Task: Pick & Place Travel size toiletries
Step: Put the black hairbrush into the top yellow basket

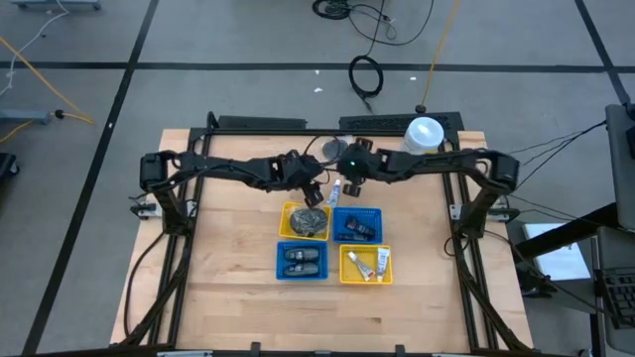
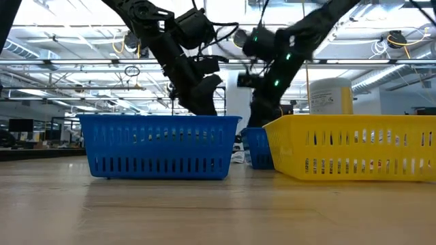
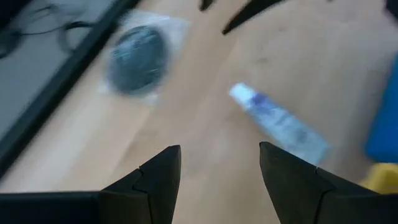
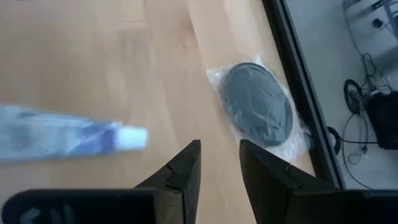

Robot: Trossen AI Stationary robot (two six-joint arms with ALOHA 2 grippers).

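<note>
A thin white tube with blue marks (image 1: 335, 191) lies flat on the wood between my two grippers. It also shows in the left wrist view as the tube (image 3: 280, 121) and in the right wrist view as the tube (image 4: 68, 138). A round grey packet in clear wrap (image 3: 138, 59), (image 4: 258, 104) lies flat near the table's far edge. My left gripper (image 1: 316, 188), (image 3: 217, 149) is open and hovers just left of the tube. My right gripper (image 1: 347, 178), (image 4: 219, 144) is open by a narrow gap, between tube and packet. Neither holds anything.
Four square trays sit just nearer than the grippers: a yellow one with grey packets (image 1: 288, 220), a blue one with dark bottles (image 1: 378, 226), another blue one (image 1: 281, 260), and a yellow one with white tubes (image 1: 345, 264). A tall white canister (image 1: 424, 134) stands at the far right.
</note>
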